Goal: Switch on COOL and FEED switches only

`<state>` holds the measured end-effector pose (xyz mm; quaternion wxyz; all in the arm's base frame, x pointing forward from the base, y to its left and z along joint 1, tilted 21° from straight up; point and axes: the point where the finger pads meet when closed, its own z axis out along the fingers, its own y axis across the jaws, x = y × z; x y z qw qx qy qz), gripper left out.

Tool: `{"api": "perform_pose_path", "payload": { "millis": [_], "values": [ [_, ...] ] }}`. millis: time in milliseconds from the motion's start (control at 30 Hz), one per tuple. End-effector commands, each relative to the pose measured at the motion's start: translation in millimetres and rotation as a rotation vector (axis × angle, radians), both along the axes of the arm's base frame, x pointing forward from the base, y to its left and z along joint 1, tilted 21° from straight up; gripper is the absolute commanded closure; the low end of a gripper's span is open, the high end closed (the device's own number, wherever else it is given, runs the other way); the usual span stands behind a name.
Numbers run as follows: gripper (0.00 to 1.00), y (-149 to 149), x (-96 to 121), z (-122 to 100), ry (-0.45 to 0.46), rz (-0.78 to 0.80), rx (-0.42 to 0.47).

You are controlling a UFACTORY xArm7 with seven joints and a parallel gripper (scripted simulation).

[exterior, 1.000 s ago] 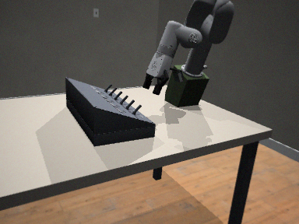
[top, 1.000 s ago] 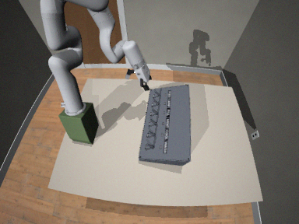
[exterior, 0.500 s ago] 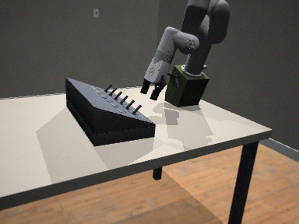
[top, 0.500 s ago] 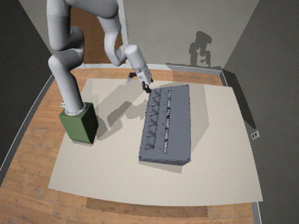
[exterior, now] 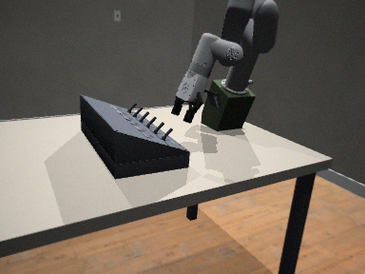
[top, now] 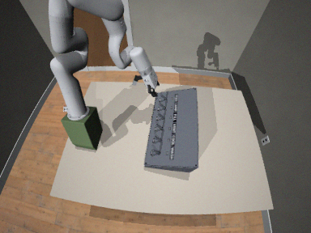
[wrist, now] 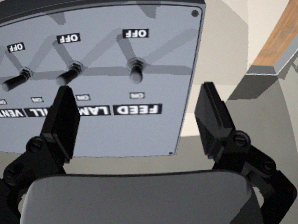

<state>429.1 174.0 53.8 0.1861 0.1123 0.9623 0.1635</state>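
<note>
- Now the console (top: 184,129) (exterior: 121,147) (wrist: 145,132), resting on the table (top: 121,186) (exterior: 28,147), right of the green block (top: 83,129) (exterior: 225,109) in the top view.
- Sloping grey-blue panel, black labels, a row of dark levers.
- Spotting the FEED switch (wrist: 136,72), stubby, between its OFF and ON labels; can't tell which way it's set.
- Hovering by the console's far-left corner in the top view: the gripper (top: 154,92) (exterior: 182,114) (wrist: 136,98), spread wide, gripping nothing.
- In the way, the LAMP lever (wrist: 67,77), its tip right by the left-hand finger in the wrist view; can't confirm contact.
- Readable FEED lettering up close; no making out COOL anywhere.
- Six levers jutting up in the exterior view, only three in the wrist view.
</note>
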Motion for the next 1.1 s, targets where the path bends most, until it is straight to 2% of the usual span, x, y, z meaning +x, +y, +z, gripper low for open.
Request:
{"api": "perform_pose_path", "payload": {
  "millis": [0, 1067],
  "values": [
    [0.0, -0.3, 1.1, 0.9, -0.003, -0.001, 0.0],
    [0.0, -4.9, 0.3, -0.9, -0.003, -0.001, 0.0]
  ]
}}
